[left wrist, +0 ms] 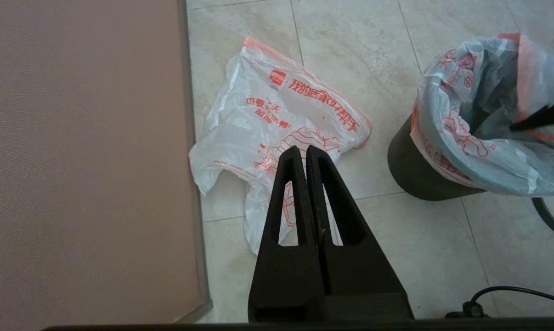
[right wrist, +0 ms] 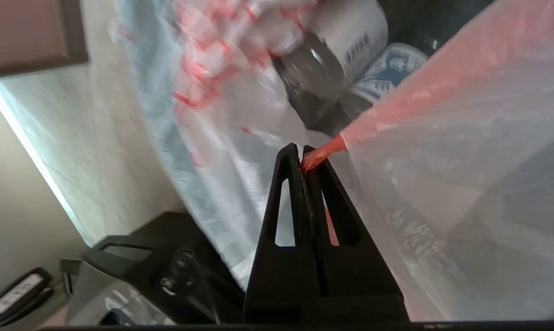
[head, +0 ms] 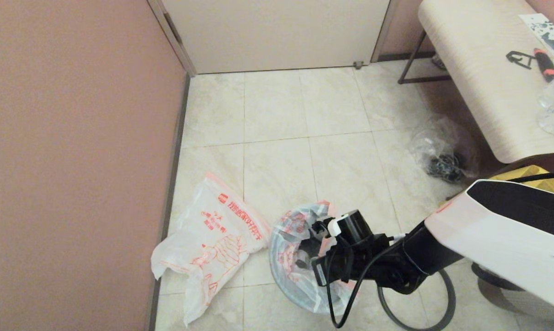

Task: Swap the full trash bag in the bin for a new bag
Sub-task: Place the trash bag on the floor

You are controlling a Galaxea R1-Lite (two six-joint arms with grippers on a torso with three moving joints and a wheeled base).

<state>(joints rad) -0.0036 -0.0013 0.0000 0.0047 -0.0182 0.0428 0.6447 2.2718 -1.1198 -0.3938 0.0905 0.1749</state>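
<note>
progress: early. We judge the full trash bag [head: 291, 257] is not out yet; it sits in the bin [left wrist: 412, 172], its top folded over the rim.
done: we have a pinch on the bag's orange-red rim, nothing more.
left: lift the bag clear, set it aside, pick up the new bag [head: 212, 239], line the bin with it.
right gripper [right wrist: 302, 154]: jaws closed tight on a bunched strip of the orange-red rim; plastic fans out taut from the tips.
bag vs tool: the gripper sits at the bin mouth, on the rim side nearer the robot; contents (a bottle with a barcoded label) lie just past the tips, inside the bag.
left gripper [left wrist: 306, 154]: closed, holding nothing, parked above the floor with the new bag below it.
new bag: crumpled flat on the tiles beside the wall, just left of the bin, not touching it as far as we can see.
</note>
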